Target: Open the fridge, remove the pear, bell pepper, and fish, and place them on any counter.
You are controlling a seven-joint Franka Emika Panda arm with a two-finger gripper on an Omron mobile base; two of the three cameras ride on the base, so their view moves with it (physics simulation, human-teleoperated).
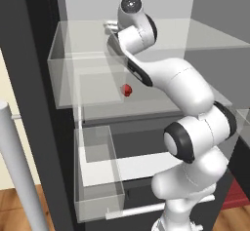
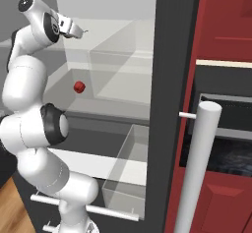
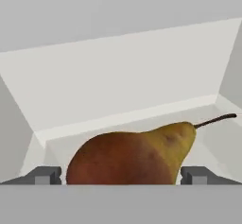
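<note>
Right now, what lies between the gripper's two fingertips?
The pear, lying on its side on the fridge shelf, sits between the open gripper's fingertips in the hand view.

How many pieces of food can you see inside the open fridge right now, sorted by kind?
Pear: 1, lying on its side between the open claw fingertips, stem to the right in the hand view.
Bell pepper: 1, small and red, on a lower fridge shelf.
Total: 2

Even, bright rendered light w/ soft shading; no glare, blur or edge distortion; all sharp
</note>
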